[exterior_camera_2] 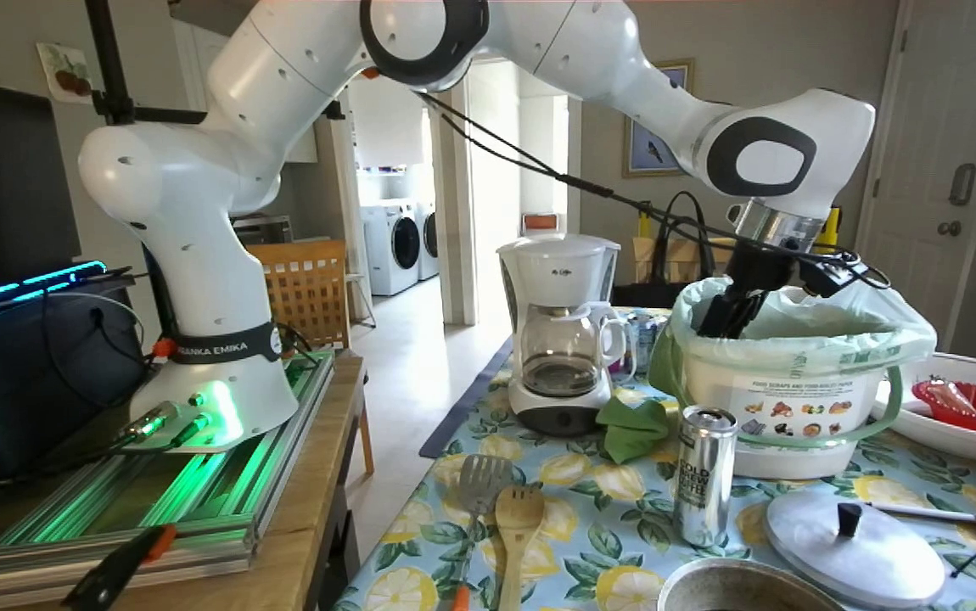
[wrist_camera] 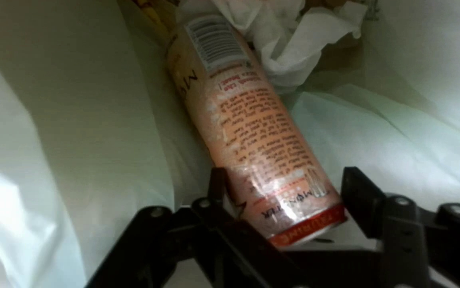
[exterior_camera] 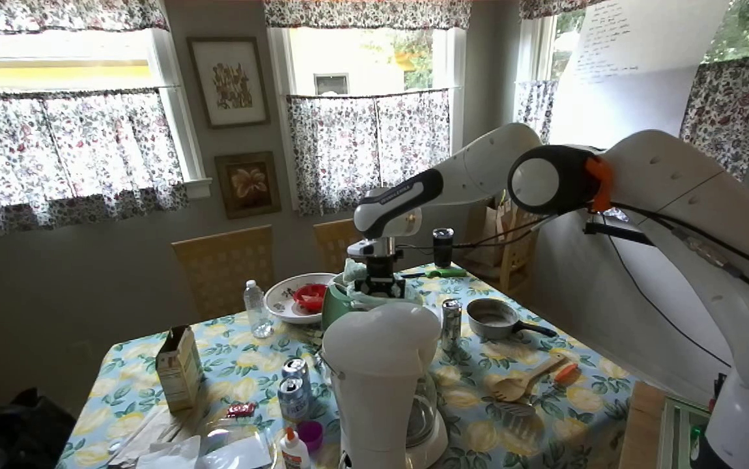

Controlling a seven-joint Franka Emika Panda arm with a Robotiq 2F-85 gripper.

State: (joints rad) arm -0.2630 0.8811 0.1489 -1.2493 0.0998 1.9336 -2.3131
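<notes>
My gripper (wrist_camera: 284, 188) reaches down into a white food-scraps bin (exterior_camera_2: 781, 454) lined with a pale green bag (exterior_camera_2: 802, 361). In the wrist view an orange and silver drink can (wrist_camera: 262, 132) with a red rim lies tilted inside the bag. My open fingers stand on either side of the can's rim end. A small gap shows beside the right finger; the left finger overlaps the can's edge, and I cannot tell if it touches. Crumpled white paper (wrist_camera: 290, 44) lies at the can's far end. The gripper (exterior_camera: 381, 286) shows over the bin in both exterior views; the can is hidden there.
A white coffee maker (exterior_camera_2: 560, 288) and a silver can (exterior_camera_2: 704, 479) stand near the bin. A pan (exterior_camera: 493, 320), wooden fork (exterior_camera_2: 518, 522), pot lid (exterior_camera_2: 857, 552), bottle (exterior_camera: 257, 312), white bowl (exterior_camera: 280, 303) with a red dish (exterior_camera: 310, 296) and carton (exterior_camera: 179, 371) are about.
</notes>
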